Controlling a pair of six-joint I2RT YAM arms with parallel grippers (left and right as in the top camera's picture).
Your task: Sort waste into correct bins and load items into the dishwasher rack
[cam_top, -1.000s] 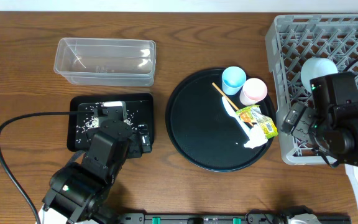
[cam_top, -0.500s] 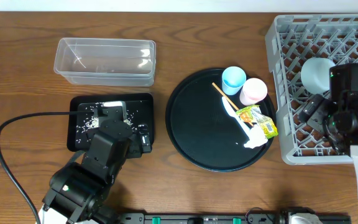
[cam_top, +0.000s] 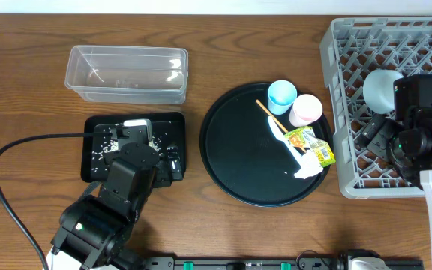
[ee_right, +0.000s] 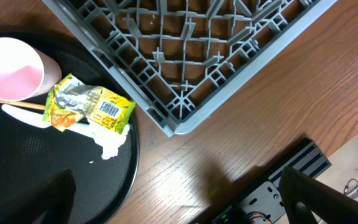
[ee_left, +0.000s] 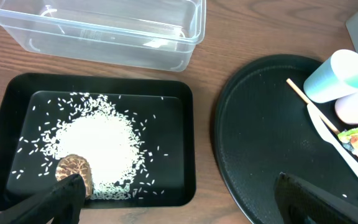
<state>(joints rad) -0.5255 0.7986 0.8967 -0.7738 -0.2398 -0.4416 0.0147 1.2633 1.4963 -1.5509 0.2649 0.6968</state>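
Right arm (cam_top: 420, 139) has drawn back over the dishwasher rack (cam_top: 366, 37), beside the pale bowl (cam_top: 383, 86) seated inside. The right fingers (ee_right: 328, 199) stand apart, empty; the left fingers (ee_left: 319, 196) likewise, above the black bin (ee_left: 166, 106) holding rice (ee_left: 98, 146) and a brown lump (ee_left: 74, 168). Wrapper (ee_right: 89, 106), napkin (ee_right: 112, 142), blue cup (cam_top: 282, 96) and pink cup (cam_top: 306, 110) lie on the round tray (cam_top: 235, 157). Judgement: at least two items racked, loading and sorting incomplete.

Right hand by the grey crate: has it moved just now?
Yes: the right hand moved away from the round black tray, further over the grey crate.
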